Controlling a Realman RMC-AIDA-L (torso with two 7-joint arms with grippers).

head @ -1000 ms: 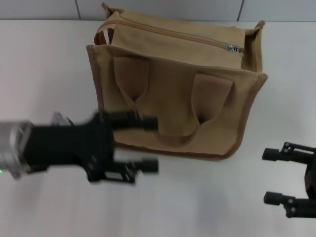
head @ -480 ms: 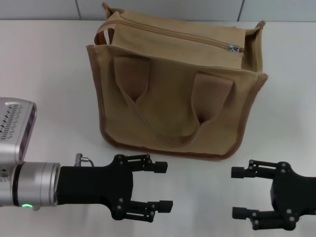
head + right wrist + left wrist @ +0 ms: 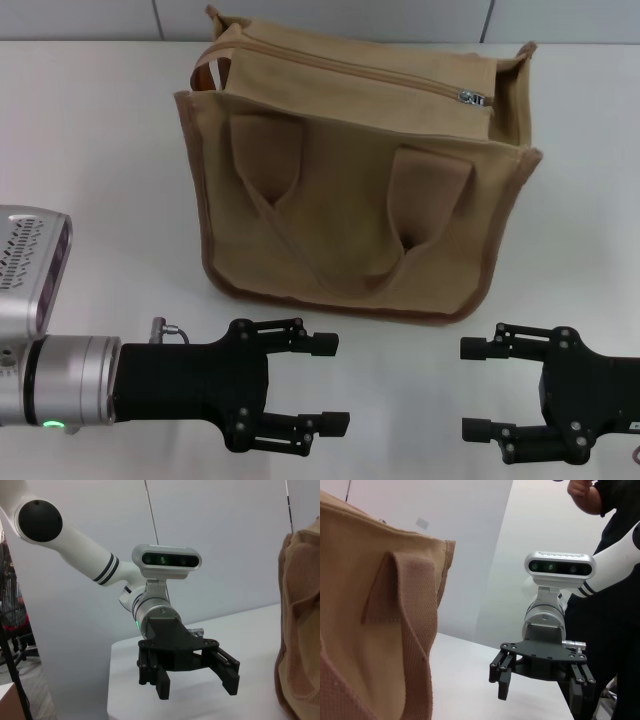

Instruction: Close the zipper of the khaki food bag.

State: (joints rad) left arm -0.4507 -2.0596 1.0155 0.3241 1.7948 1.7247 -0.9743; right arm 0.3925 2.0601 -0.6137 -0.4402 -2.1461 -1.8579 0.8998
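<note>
Both grippers — left gripper [image 3: 318, 382] and right gripper [image 3: 478, 390] — are being held spread, near side; khaki food bag [image 3: 350, 200] untouched, zipper [image 3: 474, 97] slider at far right — judged done.

My left pincer [image 3: 329, 384] dropped back from the bag; my right pincer [image 3: 474, 390] swung inward.

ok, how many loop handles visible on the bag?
2. One handle hangs folded down the front face of the khaki food bag; the other shows only partly at the far top-left corner.
</note>
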